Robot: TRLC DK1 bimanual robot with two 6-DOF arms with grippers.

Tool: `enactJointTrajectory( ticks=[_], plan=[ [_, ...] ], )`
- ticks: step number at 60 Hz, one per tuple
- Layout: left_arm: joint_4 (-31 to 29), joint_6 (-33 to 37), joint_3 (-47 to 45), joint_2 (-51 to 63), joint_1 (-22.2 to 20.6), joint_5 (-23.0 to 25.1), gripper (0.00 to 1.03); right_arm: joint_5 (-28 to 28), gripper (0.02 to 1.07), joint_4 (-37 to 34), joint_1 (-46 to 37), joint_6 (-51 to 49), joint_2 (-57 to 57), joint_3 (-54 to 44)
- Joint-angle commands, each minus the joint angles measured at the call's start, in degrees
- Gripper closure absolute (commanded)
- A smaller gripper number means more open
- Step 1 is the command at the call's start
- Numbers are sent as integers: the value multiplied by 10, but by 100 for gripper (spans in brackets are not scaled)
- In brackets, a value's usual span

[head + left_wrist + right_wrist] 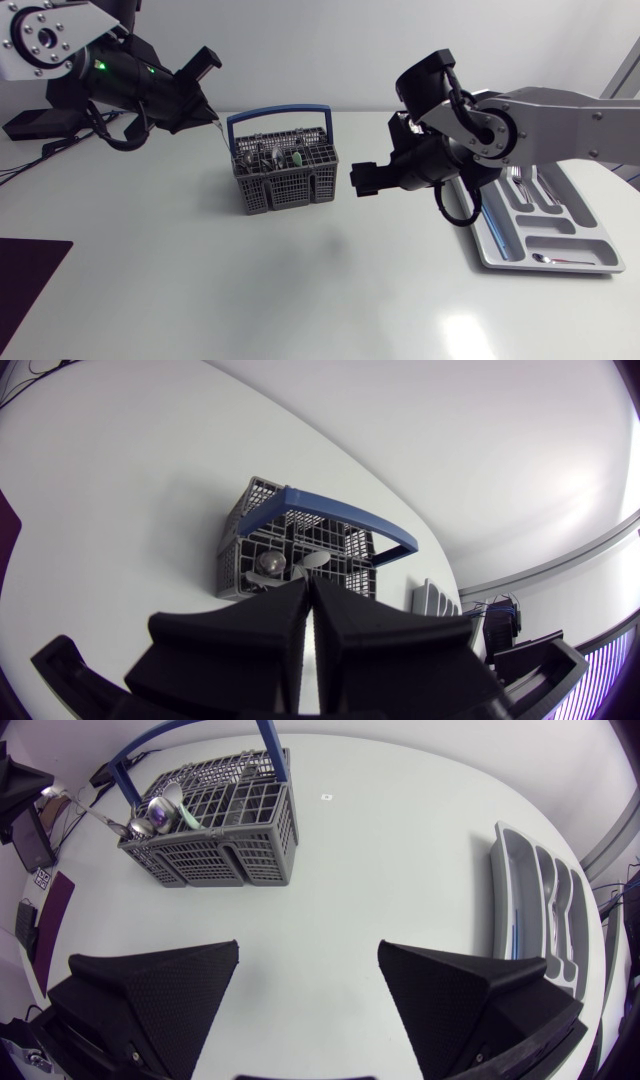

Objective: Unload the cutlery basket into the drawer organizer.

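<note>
Head view: the cutlery basket (285, 170) stands on the counter (300, 290) toward 11 o'clock, with the drawer organizer (505, 258) out at 3 o'clock.
The left gripper (207, 115) is at the basket's 10 o'clock, its fingers pressed together on a thin metal cutlery piece (224, 136) that slants down to the basket rim. The right gripper (360, 180) is at the basket's 3 o'clock, its fingers spread and empty. The cutlery looks stiff, light and slick, so it probably needs a firm pinch across the handle or it may swivel. I cannot tell which utensil is pinched. The mesh walls hide the lower ends of the other pieces, and the right arm covers part of the organizer.
</note>
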Motion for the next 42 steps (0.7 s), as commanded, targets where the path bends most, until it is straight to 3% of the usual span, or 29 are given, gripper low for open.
enactJointTrajectory(
  ticks=[1,24,42],
  plan=[
    [2,2,-13,-17,2,10,99,1,7,6,7,-11,13,-16],
    [-4,9,-21,-37,-18,95,99,1,7,44,29,-109,-14,-44],
    [-21,11,-11,-42,-48,122,99,-6,7,31,44,-169,-23,-34]
  ],
)
